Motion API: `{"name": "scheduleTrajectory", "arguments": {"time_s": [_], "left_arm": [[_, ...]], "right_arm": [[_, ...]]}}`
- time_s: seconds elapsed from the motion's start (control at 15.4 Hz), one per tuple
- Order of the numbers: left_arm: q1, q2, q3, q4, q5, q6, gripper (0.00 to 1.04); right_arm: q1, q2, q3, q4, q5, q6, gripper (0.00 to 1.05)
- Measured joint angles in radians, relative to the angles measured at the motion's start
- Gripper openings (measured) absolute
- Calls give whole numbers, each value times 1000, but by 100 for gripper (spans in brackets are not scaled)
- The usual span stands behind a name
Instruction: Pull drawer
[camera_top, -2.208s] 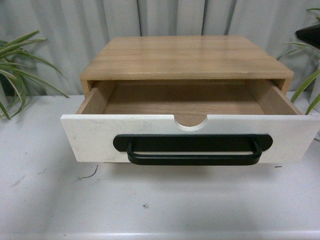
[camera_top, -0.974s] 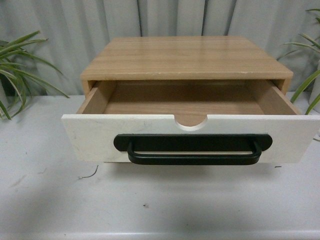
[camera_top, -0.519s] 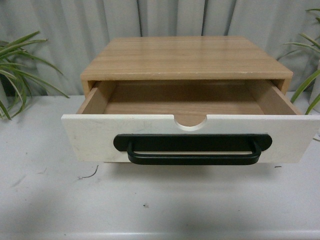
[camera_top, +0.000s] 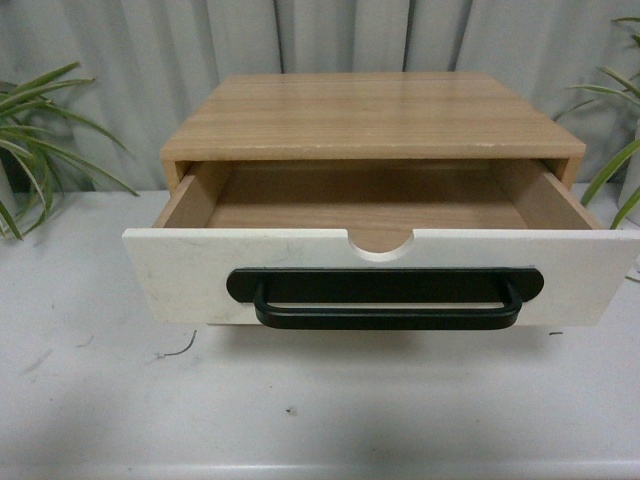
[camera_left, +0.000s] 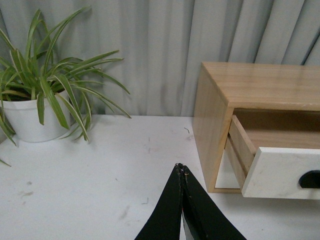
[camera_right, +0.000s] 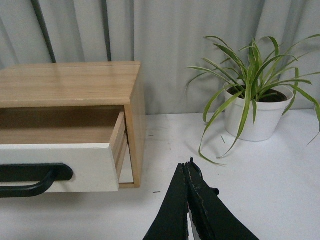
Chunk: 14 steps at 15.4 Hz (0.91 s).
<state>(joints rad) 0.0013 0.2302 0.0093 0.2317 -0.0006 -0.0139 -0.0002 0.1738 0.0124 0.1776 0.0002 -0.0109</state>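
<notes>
The drawer (camera_top: 190, 275) stands pulled well out of its light wood cabinet (camera_top: 370, 112). Its white front carries a long black bar handle (camera_top: 385, 298) and a half-round notch (camera_top: 380, 246) in the top edge; the light wood inside shows bare. Neither arm appears in the front view. In the left wrist view my left gripper (camera_left: 181, 169) is shut, empty, above the white table and apart from the drawer (camera_left: 280, 172). In the right wrist view my right gripper (camera_right: 188, 164) is shut, empty, off the drawer's (camera_right: 55, 167) other end.
The cabinet stands on a white table (camera_top: 100, 400) with small dark marks. A potted spider plant (camera_left: 35, 100) sits beside the left arm's side, another (camera_right: 255, 107) beside the right. Grey curtain (camera_top: 320, 35) hangs behind.
A dark shape at the upper right edge of the front view 2.2 s ago is gone. The drawer has stayed at the same opening.
</notes>
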Motion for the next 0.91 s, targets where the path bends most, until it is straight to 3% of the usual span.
{"name": "scheduleTrajectory", "arguments": {"time_s": [0.19, 0.32, 0.45, 0.84, 0.91], "left_arm": [[0, -38, 0, -39, 0, 0, 2], [0, -71, 0, -79, 0, 0, 2], [0, -223, 1, -231, -1, 0, 2], [-1, -221, 1, -235, 0, 0, 2], [-1, -221, 1, -235, 0, 0, 15]], "right_arm": [[0, -148, 1, -186, 0, 0, 2], [0, -171, 1, -188, 0, 0, 2], [0, -170, 1, -180, 0, 1, 2], [0, -170, 1, -181, 0, 1, 2], [0, -170, 1, -181, 0, 0, 10]]}}
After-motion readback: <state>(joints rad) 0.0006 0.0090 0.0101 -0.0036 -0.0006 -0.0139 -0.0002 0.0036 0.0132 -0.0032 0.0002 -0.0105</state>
